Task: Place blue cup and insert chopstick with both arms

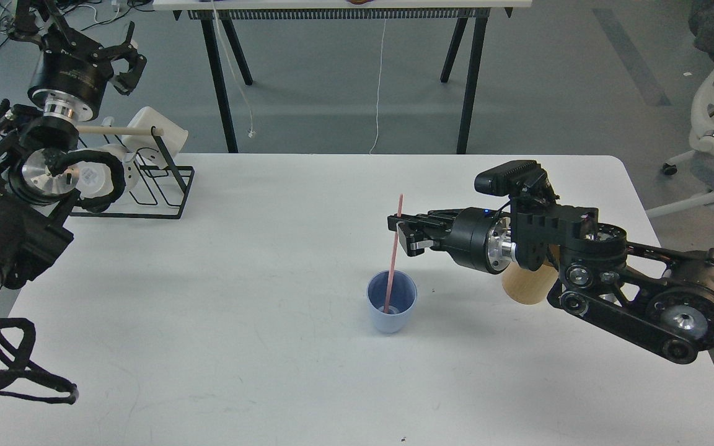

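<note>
right gripper point(401, 234) jaws closed on the chopstick point(392, 260), its tip inside the cup point(391, 302); left gripper point(123, 62) jaws open, empty.

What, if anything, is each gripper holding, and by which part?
The right gripper pinches the pink chopstick on its upper part, its lower end inside the blue cup. The left gripper holds nothing.

The blue cup point(392, 305), a small pale matte tumbler tapering toward its base, is standing upright and open-mouthed on the white table point(239, 347); the chopstick point(393, 254), a long thin pink stick, is resting inside the blue cup, leaning slightly right and rising well above its rim.
</note>
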